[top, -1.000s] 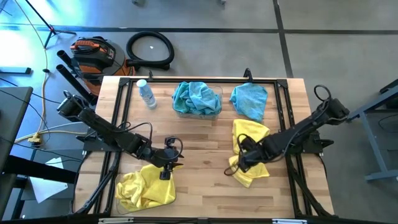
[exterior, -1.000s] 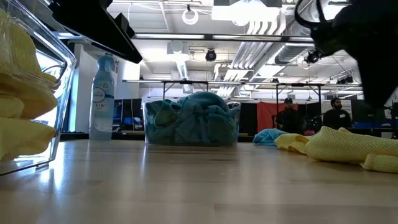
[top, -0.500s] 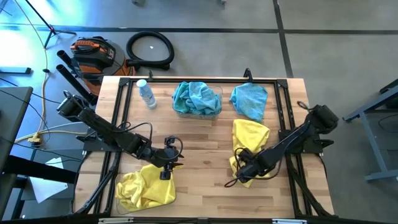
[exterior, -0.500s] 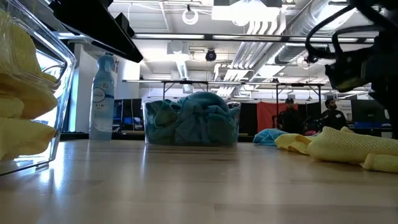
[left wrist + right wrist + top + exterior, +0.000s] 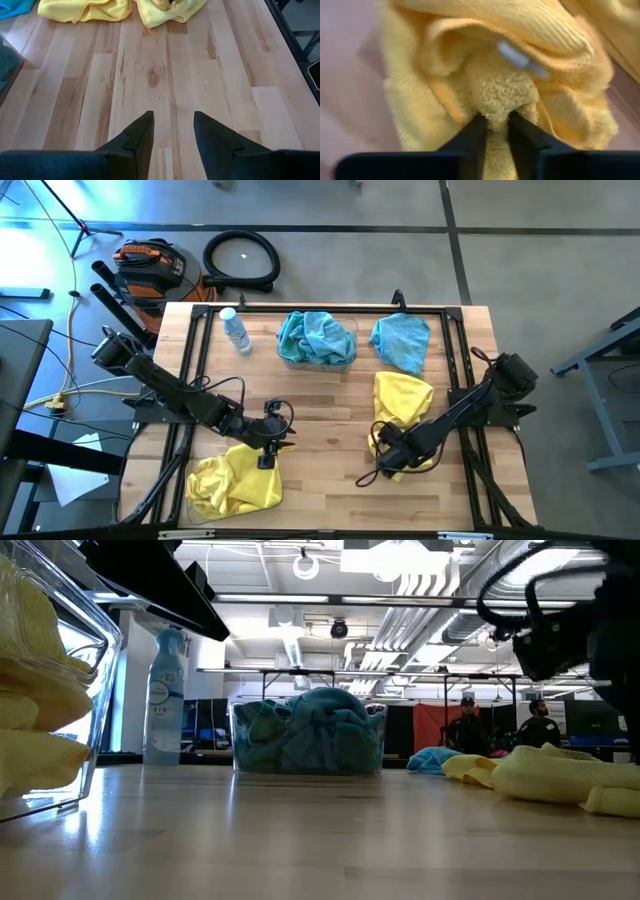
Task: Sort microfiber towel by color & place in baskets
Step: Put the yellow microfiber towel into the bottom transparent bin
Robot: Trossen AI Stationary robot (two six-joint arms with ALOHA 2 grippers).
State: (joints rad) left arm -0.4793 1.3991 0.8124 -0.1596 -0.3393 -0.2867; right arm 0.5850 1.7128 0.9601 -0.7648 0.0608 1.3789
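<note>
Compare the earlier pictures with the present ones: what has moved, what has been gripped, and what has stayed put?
The right gripper slid toward the table's near edge along the yellow towel, which is pinched between its fingers now. The left gripper, both baskets and the blue towel stayed put.

A clear spray bottle point(image 5: 235, 331) stands far beyond the left gripper; a black hose coil point(image 5: 241, 259) and an orange-black tool point(image 5: 148, 264) lie farther off.

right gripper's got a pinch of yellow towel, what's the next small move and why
Probably lift. The right gripper is closed on a fold of the yellow towel, which still lies on the table. Raising it would free it for carrying to the basket of yellow towels, beside the left gripper.
</note>
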